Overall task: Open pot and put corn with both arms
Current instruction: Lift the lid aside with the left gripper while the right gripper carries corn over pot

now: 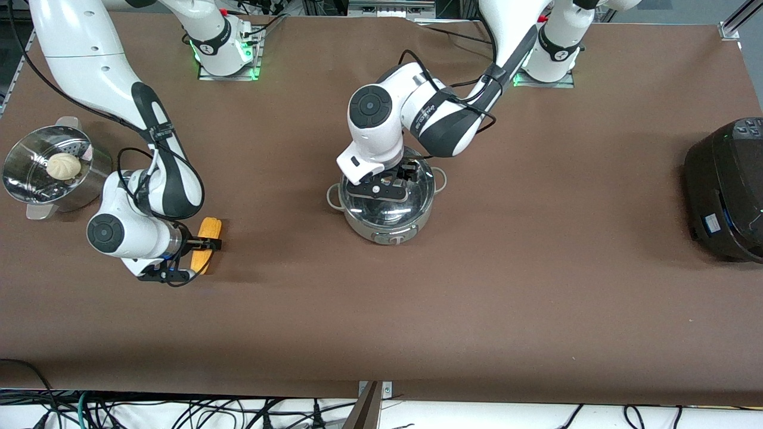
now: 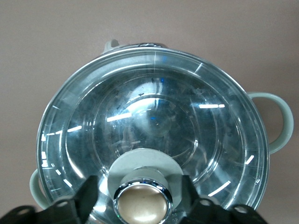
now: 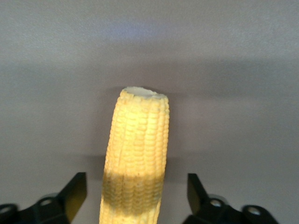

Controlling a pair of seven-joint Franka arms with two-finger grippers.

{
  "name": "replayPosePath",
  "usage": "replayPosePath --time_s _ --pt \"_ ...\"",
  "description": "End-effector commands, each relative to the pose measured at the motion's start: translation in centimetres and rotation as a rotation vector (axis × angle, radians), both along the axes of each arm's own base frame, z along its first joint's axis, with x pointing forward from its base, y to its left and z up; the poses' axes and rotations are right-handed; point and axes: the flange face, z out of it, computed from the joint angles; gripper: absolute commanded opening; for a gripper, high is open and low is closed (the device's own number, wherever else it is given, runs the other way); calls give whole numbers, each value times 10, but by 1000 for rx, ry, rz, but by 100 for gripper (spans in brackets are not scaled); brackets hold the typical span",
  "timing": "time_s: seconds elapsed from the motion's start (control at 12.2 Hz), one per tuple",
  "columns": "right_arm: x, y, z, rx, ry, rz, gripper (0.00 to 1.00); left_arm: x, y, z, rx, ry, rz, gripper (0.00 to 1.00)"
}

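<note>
The pot (image 1: 386, 229) stands mid-table with its glass lid (image 1: 411, 202) on. My left gripper (image 1: 388, 180) hangs right over the lid, open. In the left wrist view its fingers (image 2: 88, 196) stand on either side of the lid's knob (image 2: 142, 201) with small gaps, and the lid (image 2: 154, 107) and a loop handle (image 2: 279, 122) show below. The corn (image 1: 209, 227) lies on the table toward the right arm's end. My right gripper (image 1: 197, 259) is low around it, open. In the right wrist view the corn (image 3: 139, 149) lies between the spread fingers (image 3: 77, 190), untouched.
A steel steamer basket (image 1: 18, 179) with a white bun (image 1: 64, 165) stands at the right arm's end of the table, close to that arm's elbow. A large black cooker (image 1: 727, 185) stands at the left arm's end.
</note>
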Motion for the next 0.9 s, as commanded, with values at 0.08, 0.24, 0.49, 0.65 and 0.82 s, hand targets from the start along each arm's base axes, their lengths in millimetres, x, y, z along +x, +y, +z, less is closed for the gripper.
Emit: replayPosePath --time_s 0.08,0.24,0.49,0.65,0.82 --pt "-4 -2 -4 10 10 -20 0 0 2 2 9 -1 -62 18" --pt "-5 -2 -5 11 13 -19 0 6 7 17 -3 -12 -49 4" --pt "-4 5 2 16 19 -4 0 26 34 50 -62 19 27 0" --pt "-4 19 59 36 44 12 0 54 69 99 -121 11 104 0" --pt "-14 30 137 66 74 16 0 79 122 140 -88 27 160 0"
